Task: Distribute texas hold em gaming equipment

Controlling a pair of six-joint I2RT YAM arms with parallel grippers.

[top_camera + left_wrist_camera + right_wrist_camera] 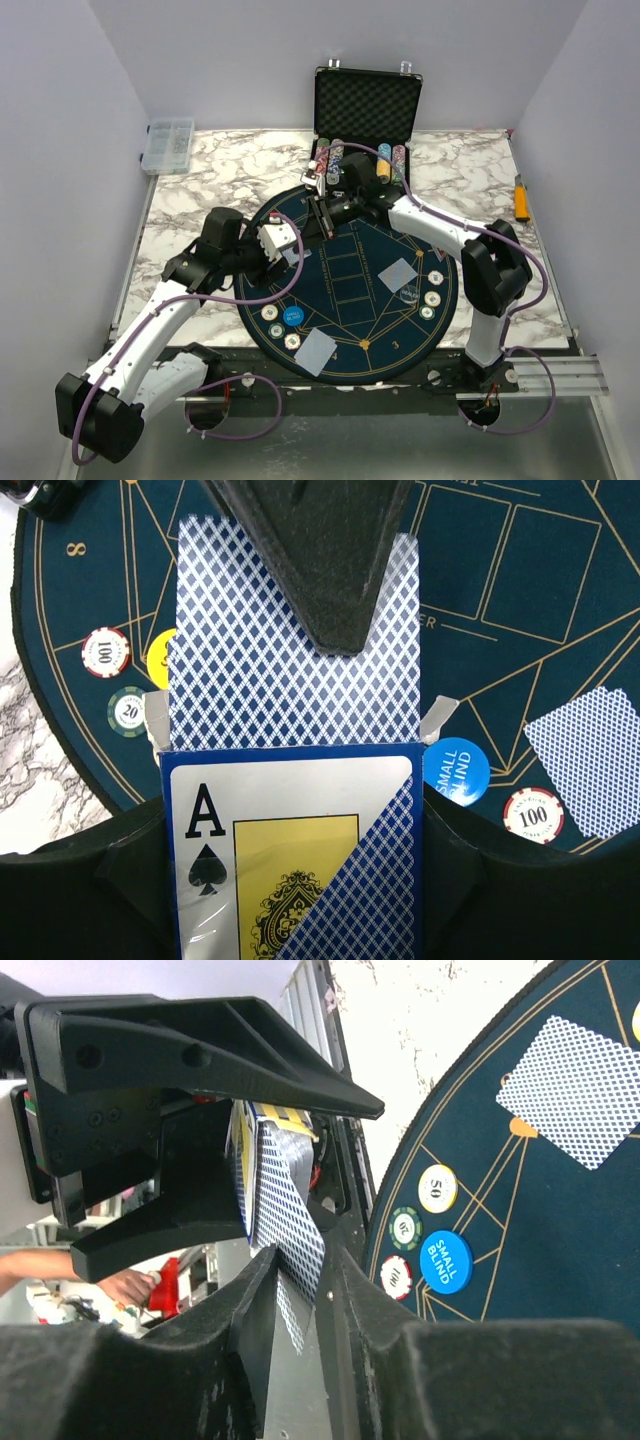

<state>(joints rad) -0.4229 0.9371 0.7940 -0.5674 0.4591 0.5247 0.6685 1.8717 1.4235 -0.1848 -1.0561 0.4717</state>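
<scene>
While the left gripper (295, 850) clamps the card box (250, 810), the right gripper (300, 1285) sits narrow around its jutting top card (230, 630); dealing now needs a firm pinch and straight pull

card box (290, 860) looks like glossy printed cardboard, there's glare on the ace face; the cards (250, 650) poking out of it are smooth coated paper with a printed blue lattice back; left gripper (295, 805) has matt black plastic fingers (120, 880), kinda grainy; mat (345, 275) is matt dark-blue cloth, felt-ish; chips (105, 652) are smooth shiny plastic; table (200, 190) is a smooth marble-look top; case (367, 105) has metal edging and bumpy black foam inside
</scene>
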